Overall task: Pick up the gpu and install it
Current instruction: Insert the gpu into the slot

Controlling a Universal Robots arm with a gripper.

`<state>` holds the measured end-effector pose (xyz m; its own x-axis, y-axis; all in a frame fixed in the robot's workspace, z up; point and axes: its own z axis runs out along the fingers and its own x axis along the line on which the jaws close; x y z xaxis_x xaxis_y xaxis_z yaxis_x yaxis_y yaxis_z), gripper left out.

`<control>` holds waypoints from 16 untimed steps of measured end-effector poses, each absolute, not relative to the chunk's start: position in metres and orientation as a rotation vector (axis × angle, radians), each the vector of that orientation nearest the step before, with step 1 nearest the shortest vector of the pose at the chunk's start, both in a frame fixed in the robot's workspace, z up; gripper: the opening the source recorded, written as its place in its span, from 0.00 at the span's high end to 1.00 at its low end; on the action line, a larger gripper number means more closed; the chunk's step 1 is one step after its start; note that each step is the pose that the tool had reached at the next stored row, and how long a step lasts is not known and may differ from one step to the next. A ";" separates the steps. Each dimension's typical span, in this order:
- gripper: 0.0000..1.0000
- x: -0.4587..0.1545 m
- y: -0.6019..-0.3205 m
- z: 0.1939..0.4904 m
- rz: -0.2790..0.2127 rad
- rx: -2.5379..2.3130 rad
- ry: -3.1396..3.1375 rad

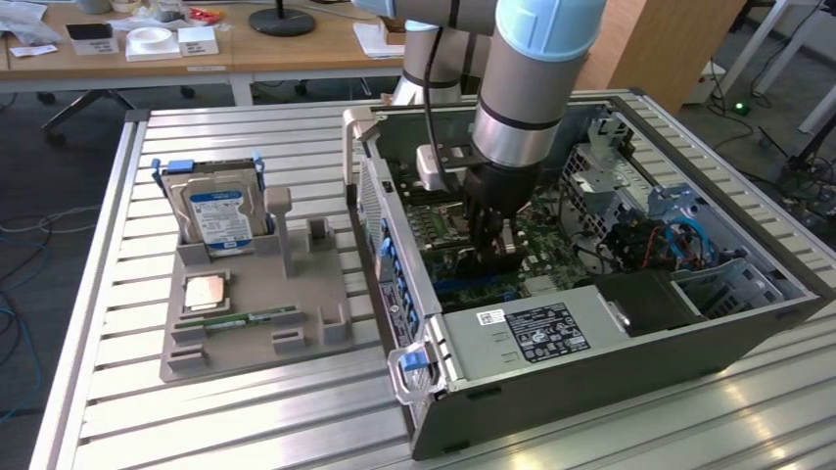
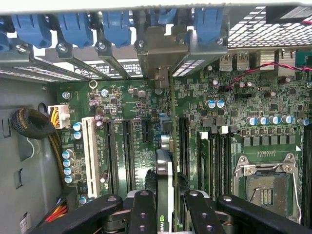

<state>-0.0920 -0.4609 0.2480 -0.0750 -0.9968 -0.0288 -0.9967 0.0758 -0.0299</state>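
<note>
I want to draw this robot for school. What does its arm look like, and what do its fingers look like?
The arm is a fat round tube: shiny silver metal with a pale blue cap at the joint and a thin black ring round it. A black cable runs down beside it. Lower down sits the black gripper. Its fingers are flat black bars with small round bolts.

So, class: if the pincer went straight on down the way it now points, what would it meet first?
The pincer is shut on the gpu, so the card would probably meet the motherboard slot below it first; depth is unclear.
</note>
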 end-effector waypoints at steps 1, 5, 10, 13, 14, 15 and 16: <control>0.73 -0.092 -0.461 0.248 -0.004 -2.108 2.273; 0.73 -0.093 -0.462 0.247 -0.004 -2.108 2.274; 0.73 -0.093 -0.462 0.246 -0.004 -2.108 2.273; 0.73 -0.093 -0.462 0.246 -0.004 -2.108 2.273; 0.73 -0.093 -0.462 0.246 -0.004 -2.108 2.274; 0.73 -0.093 -0.462 0.246 -0.004 -2.108 2.274; 0.73 -0.093 -0.462 0.246 -0.004 -2.108 2.274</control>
<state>-0.0930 -0.4616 0.2456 -0.0750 -0.9968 -0.0282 -0.9967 0.0758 -0.0297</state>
